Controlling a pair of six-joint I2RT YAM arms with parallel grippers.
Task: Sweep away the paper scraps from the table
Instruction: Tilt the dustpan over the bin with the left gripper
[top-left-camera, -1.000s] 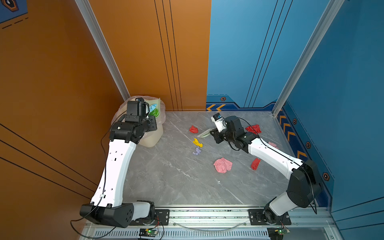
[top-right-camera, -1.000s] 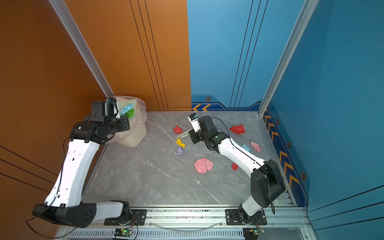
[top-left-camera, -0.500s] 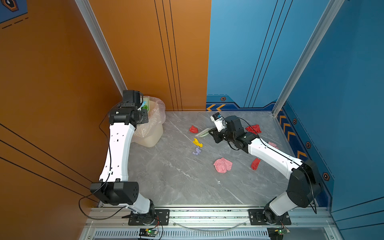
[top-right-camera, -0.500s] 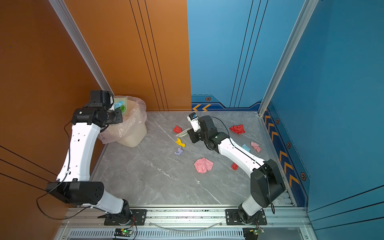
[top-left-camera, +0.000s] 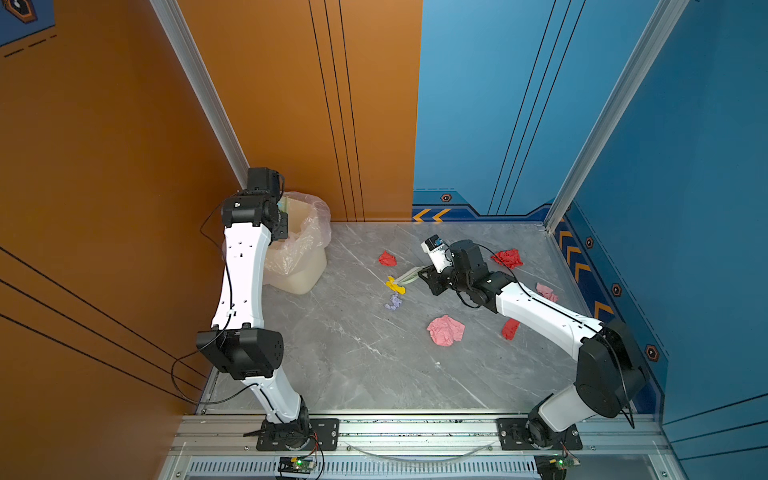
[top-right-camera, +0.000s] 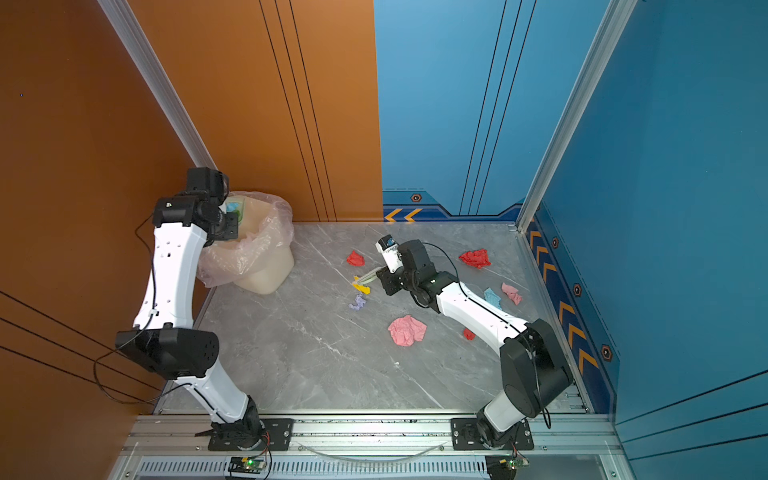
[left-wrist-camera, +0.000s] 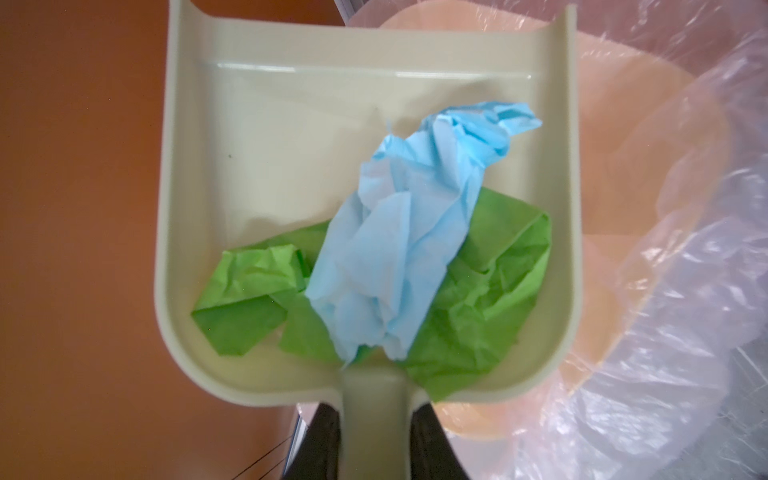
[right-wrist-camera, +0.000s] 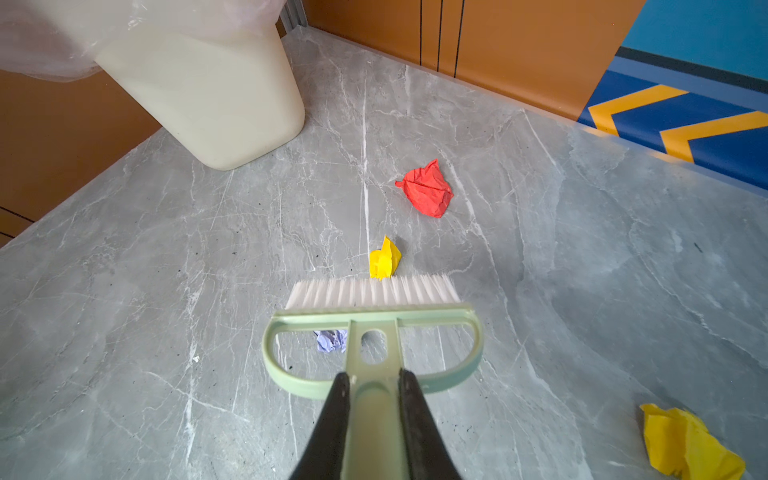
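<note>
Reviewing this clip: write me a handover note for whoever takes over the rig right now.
Left gripper: shut on the dustpan handle, pan held at the bin rim.
Right gripper: shut on the brush handle, bristles beside the yellow scrap.
Done: a blue wad and a green wad lie in the dustpan, not yet tipped out.
Left: empty the pan, then sweep up about nine scraps on the table, among them the lilac scrap, red scrap and pink wad.
</note>
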